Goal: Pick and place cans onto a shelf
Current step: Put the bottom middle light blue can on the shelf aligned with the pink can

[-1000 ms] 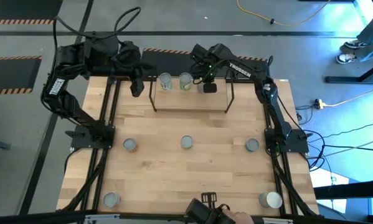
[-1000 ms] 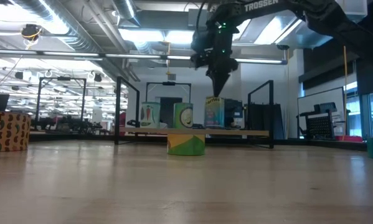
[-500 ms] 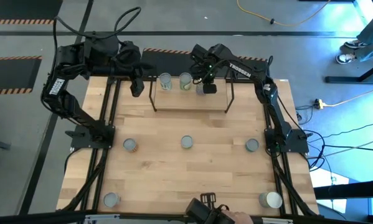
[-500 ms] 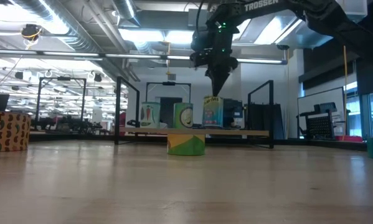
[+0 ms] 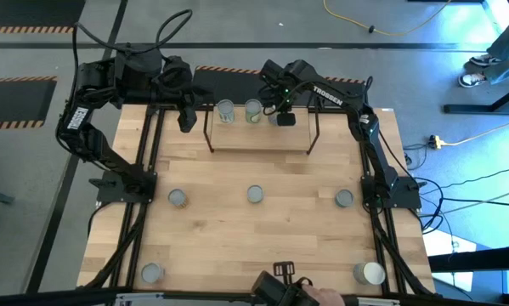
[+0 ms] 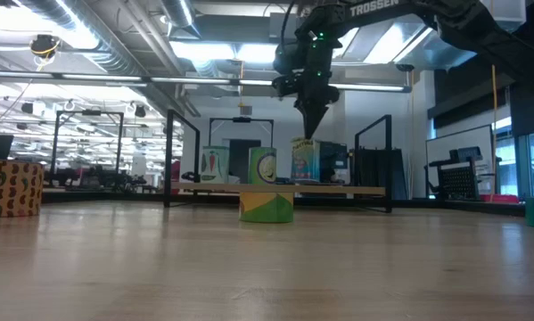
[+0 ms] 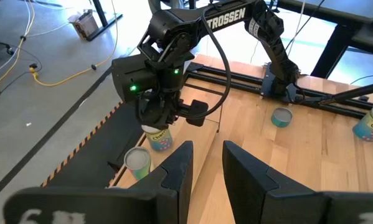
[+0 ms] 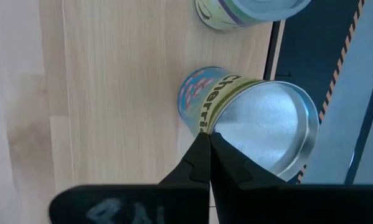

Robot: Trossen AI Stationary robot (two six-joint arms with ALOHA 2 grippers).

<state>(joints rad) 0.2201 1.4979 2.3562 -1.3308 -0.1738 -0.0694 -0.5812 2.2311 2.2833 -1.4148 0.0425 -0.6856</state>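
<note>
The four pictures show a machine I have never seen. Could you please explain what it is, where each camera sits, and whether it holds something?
It is a robot with two dark arms at a wooden table. One camera looks down from above, one looks level across the table, and one rides on each wrist. Three cans stand on the shelf; five more stand on the table. The right tool, fingers shut, hangs over the third can and holds nothing. The left tool, open and empty, waits beside the shelf.

Right gripper (image 6: 310,132) fingers together, pointing down
</note>
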